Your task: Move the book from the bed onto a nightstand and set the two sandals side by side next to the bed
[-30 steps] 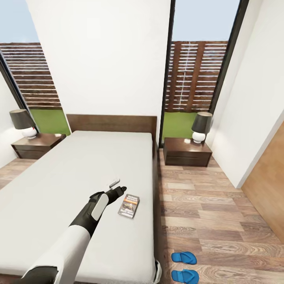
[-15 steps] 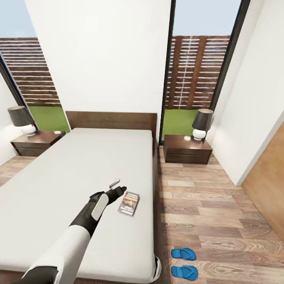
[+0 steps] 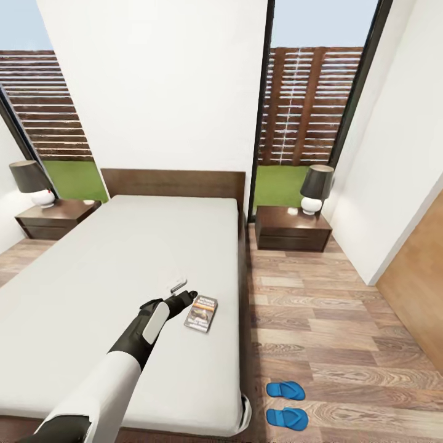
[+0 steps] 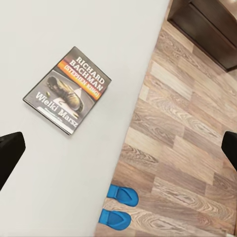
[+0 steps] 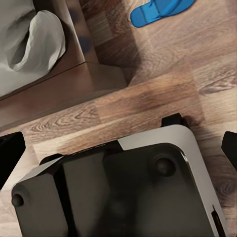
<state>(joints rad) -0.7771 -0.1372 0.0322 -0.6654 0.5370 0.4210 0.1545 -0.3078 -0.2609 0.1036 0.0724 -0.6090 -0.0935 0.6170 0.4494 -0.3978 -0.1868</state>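
The book (image 3: 201,313) lies flat on the bed (image 3: 111,271), near the mattress edge that faces the sandals, and it sits just beside my left claw (image 3: 182,293), a little further toward that edge than my fingertips. Its long axis runs roughly from headboard to foot, tilted slightly, so it lies close to parallel with my reach. My left arm is plainly the nearer one; in the right wrist view I see my own base, the floor and one sandal (image 5: 160,11), so I judge that arm hangs low, well apart from the book. My left claw is spread wide, both dark tips standing far apart in the wrist view with the book (image 4: 68,89) between and ahead of them, untouched. The book is a thin, stiff paperback with a glossy dark cover and orange band, resting on a smooth, pale, soft-looking mattress. Beyond the bed's dark wooden frame, the two blue sandals (image 3: 287,403) lie on the plank floor, and the nightstand (image 3: 291,229) stands beside the headboard.
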